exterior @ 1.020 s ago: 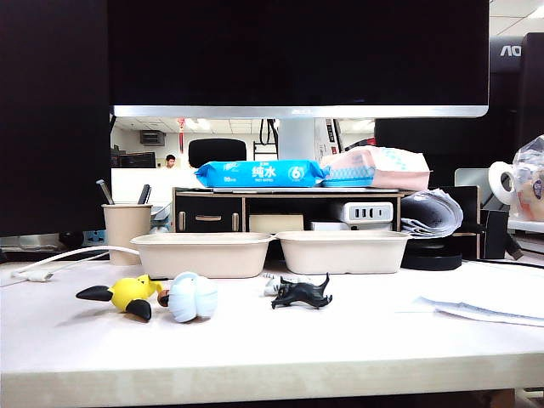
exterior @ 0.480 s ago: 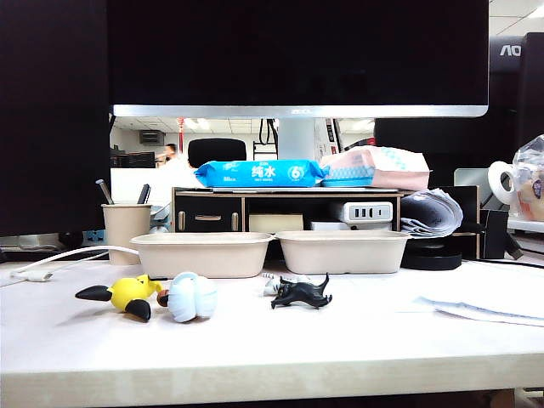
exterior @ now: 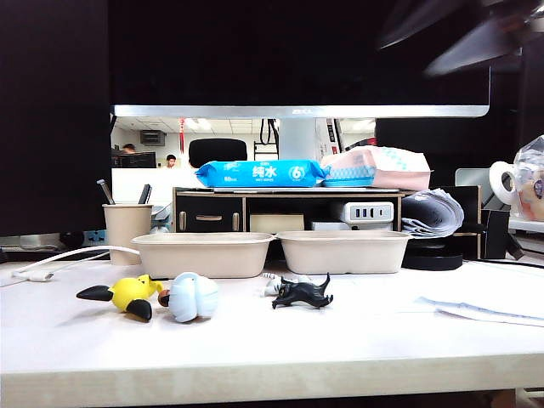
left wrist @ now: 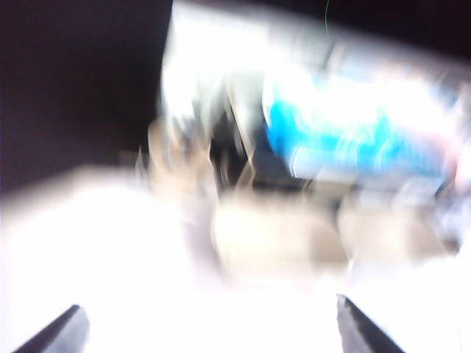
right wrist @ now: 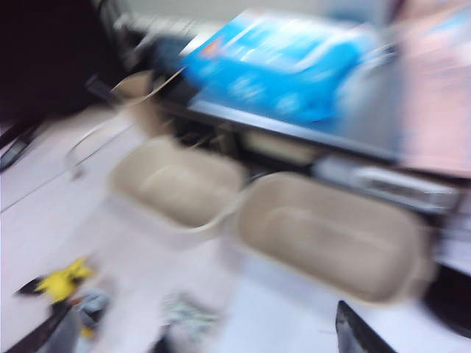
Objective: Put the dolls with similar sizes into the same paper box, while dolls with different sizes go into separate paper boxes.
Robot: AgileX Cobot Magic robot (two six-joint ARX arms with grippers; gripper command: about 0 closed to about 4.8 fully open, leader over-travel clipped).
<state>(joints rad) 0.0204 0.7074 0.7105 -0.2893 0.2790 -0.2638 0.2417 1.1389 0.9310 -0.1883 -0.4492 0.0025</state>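
Observation:
Four dolls lie on the desk in front of two beige paper boxes, the left box (exterior: pixel 202 254) and the right box (exterior: pixel 343 252). The yellow doll (exterior: pixel 129 294) and the pale blue doll (exterior: pixel 192 297) are on the left. The black spiky doll (exterior: pixel 302 294) lies in the middle, with the small grey-white striped doll (exterior: pixel 276 283) just behind it. My left gripper (left wrist: pixel 210 323) is open and empty above the bright desk in a heavily blurred view. My right gripper (right wrist: pixel 199 331) is open and empty, high up at the right, in front of the monitor. A blurred arm (exterior: pixel 476 38) shows at the exterior view's top right.
A beige pen cup (exterior: pixel 126 229) stands left of the boxes, with a white cable (exterior: pixel 51 259) beside it. Behind the boxes is a low shelf holding a blue wipes pack (exterior: pixel 261 173), under a large monitor. Loose papers (exterior: pixel 484 308) lie at the right.
A blurred arm has swung into the top right of the exterior view. The dolls and the boxes have not moved.

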